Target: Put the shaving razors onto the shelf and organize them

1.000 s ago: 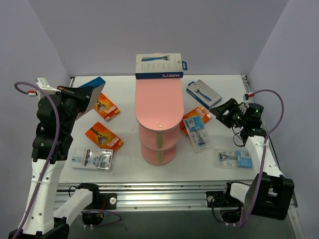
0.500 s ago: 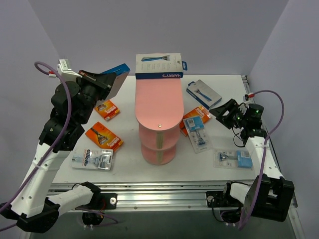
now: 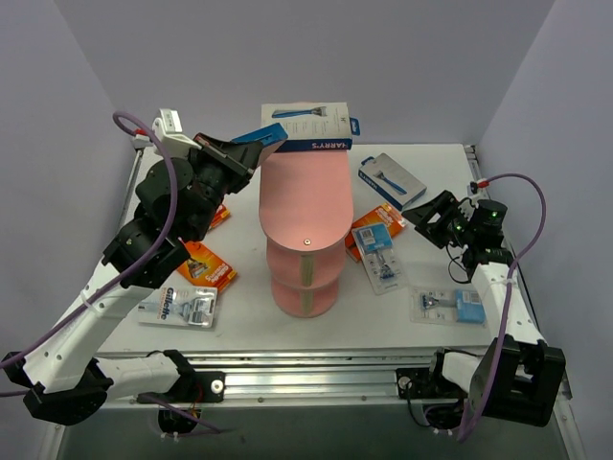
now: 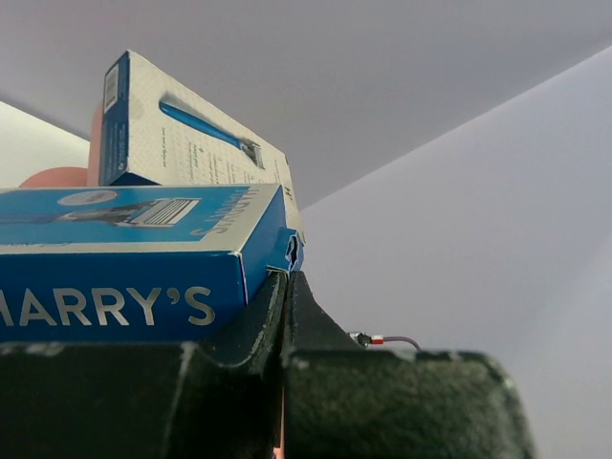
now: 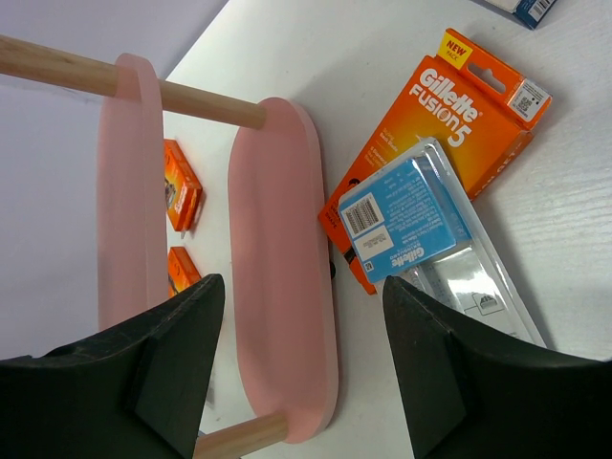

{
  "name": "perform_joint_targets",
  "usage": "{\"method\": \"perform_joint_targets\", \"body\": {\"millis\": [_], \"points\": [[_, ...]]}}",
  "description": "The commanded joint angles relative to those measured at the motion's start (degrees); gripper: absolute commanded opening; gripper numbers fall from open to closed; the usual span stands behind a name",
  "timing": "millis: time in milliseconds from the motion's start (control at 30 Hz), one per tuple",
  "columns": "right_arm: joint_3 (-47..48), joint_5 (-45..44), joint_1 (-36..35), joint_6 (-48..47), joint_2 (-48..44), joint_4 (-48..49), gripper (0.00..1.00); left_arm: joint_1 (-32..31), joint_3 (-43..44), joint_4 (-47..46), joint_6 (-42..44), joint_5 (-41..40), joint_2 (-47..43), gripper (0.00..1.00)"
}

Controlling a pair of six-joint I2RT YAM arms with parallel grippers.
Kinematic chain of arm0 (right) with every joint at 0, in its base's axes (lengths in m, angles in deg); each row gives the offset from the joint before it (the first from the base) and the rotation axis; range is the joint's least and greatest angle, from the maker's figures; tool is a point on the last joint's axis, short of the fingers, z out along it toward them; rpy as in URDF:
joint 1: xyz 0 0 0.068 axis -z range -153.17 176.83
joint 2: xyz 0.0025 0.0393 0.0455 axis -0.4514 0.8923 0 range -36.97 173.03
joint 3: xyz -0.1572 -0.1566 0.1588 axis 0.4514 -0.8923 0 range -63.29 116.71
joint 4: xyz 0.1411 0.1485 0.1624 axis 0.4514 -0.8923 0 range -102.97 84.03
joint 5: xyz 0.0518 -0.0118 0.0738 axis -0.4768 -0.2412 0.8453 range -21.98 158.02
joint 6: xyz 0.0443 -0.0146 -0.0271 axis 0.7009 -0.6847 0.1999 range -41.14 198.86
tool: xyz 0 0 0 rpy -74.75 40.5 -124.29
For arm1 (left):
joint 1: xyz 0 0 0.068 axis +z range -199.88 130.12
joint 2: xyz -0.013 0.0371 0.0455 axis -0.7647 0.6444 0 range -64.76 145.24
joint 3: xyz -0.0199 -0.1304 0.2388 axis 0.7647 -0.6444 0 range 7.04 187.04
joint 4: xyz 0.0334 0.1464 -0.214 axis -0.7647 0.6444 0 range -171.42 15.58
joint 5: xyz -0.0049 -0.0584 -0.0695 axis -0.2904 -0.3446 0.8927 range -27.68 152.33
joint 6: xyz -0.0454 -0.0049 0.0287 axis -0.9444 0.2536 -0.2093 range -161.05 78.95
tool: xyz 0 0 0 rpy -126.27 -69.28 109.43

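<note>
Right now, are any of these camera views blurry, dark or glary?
Top external view: even, soft light, everything sharp, only a faint shadow around the pink shelf. Left wrist view: the nearer Harry's box reads crisply, the left gripper's fingers are dark and soft. Right wrist view: the Gillette Fusion5 card is sharp, slight sheen on the clear blister pack.

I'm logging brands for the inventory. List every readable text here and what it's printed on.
"HARRY'S": side of the white-and-blue box on the shelf's top tier.
"ARRY'S" (cut off): blue box in the left gripper.
"NEW", "Gillette FUSION5": orange card.
"Gillette": clear blister pack.
Other print: too small.
</note>
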Motion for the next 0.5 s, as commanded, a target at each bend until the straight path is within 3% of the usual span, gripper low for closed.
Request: {"method": "perform_joint_targets", "body": {"millis": [0,467], "points": [[-0.1,0.8,0.0,0.1,-0.3,1.2,0.63,-3.4,3.7,-6.2,3.1,-5.0,0.0,0.02],[0.1,2.1,0.2,1.2,0.5,2.6,0.63,-13.8,3.1,-9.5,6.1,-14.5,2.8,0.02]]}}
